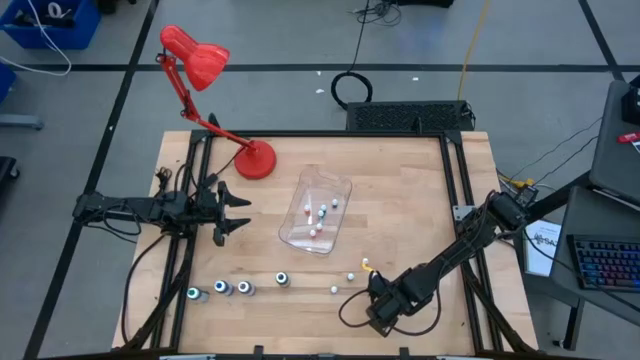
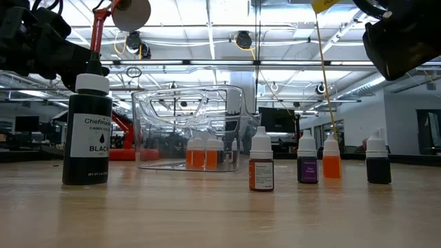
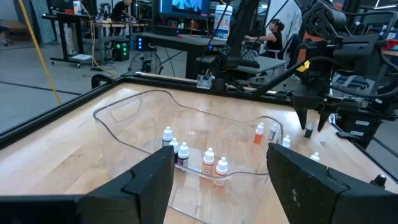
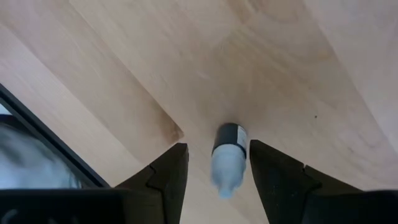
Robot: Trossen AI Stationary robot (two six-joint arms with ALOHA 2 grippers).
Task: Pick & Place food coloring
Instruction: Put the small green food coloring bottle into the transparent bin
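Observation:
Several small white-capped food coloring bottles [image 1: 318, 213] stand inside the clear tub [image 1: 340, 188] mid-table. Larger dark bottles with teal-white tops [image 1: 220, 288] stand in a row near the front left edge. Small bottles [image 2: 308, 162] stand on the wood at front right. My right gripper [image 1: 376, 292] hangs open, pointing steeply down over a dark-bodied, white-capped bottle [image 4: 229, 149]. The bottle stands upright on its base, and the fingers are above it on either side without touching. My left gripper [image 1: 238, 212] waits open and level at the table's left, facing the tub.
A red desk lamp [image 1: 205, 60] stands with its base [image 1: 256, 160] at the far left of the table. Black frame rails run along both sides [image 1: 455, 170]. Bare wood lies between the tub and the right rail.

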